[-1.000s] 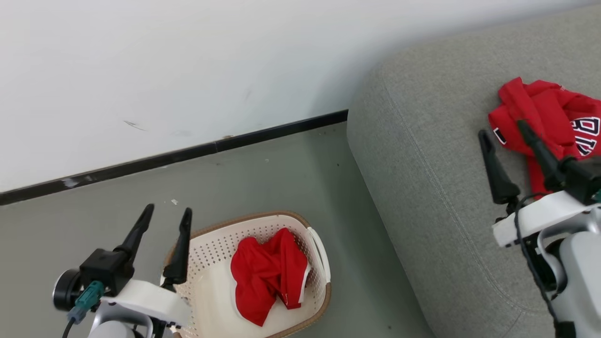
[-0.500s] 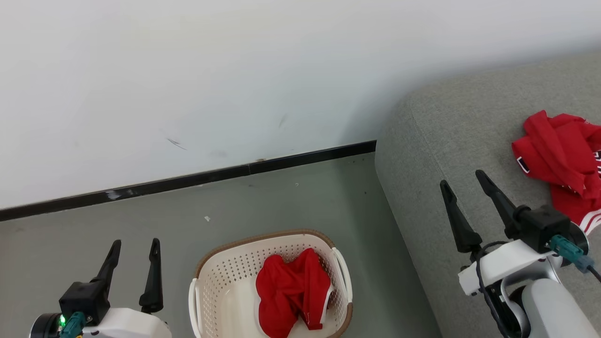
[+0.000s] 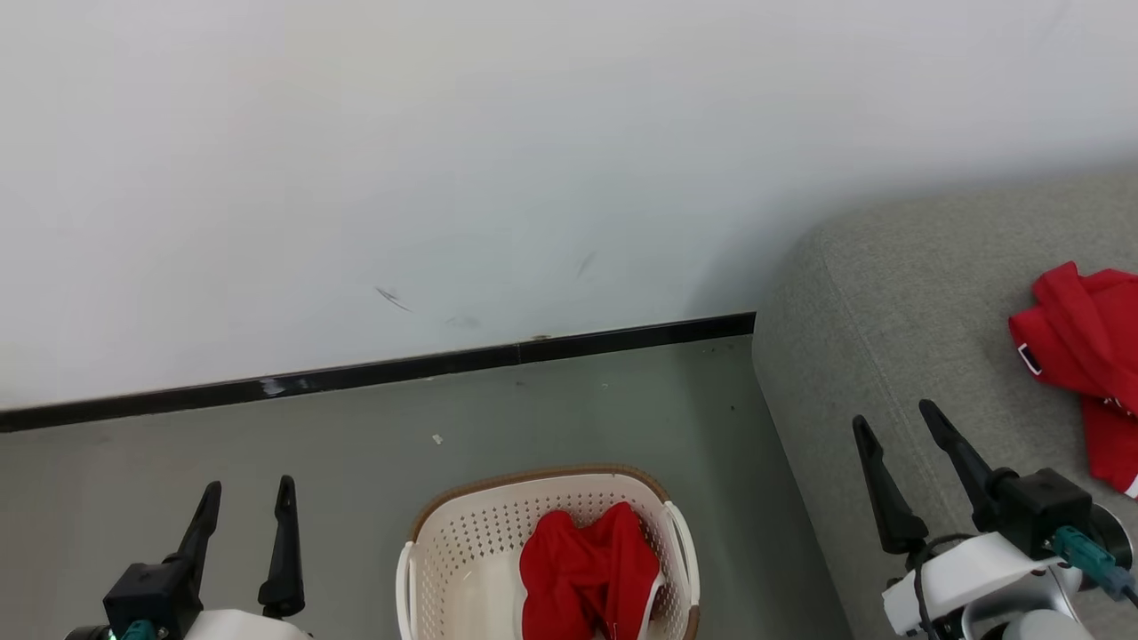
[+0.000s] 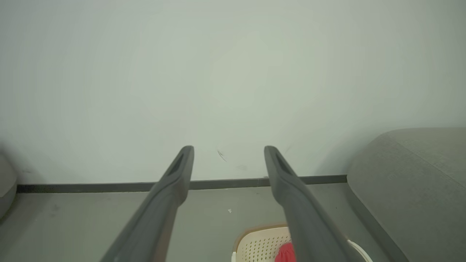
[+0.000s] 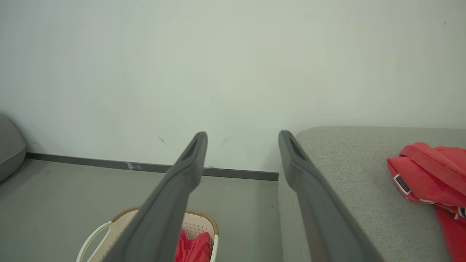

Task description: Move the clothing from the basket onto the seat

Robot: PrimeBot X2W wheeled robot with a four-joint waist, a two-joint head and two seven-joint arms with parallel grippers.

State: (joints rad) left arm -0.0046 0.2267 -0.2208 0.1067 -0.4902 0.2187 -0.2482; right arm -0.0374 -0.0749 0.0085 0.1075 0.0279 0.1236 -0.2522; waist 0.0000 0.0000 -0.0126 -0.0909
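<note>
A red garment point(image 3: 589, 571) lies bunched in the cream basket point(image 3: 462, 551) on the floor at the bottom middle of the head view. Another red piece of clothing point(image 3: 1080, 342) with white trim rests on the grey seat point(image 3: 889, 311) at the right edge. My left gripper point(image 3: 247, 496) stands open at the lower left, left of the basket, with nothing between its fingers. Over the seat's near corner my right gripper point(image 3: 896, 418) is open and empty, apart from the garment there. The right wrist view has the seat garment point(image 5: 429, 171) and the basket point(image 5: 102, 233) below.
A white wall with a dark baseboard point(image 3: 373, 373) runs behind the basket. Grey-green floor point(image 3: 267, 436) lies between the wall and the basket. Another grey cushion corner point(image 5: 9, 145) sits at the far left of the right wrist view.
The head camera has tilted up, so the whole picture slid down and right. The right gripper has drawn back from the seat garment; the left gripper has moved left, off the basket.
</note>
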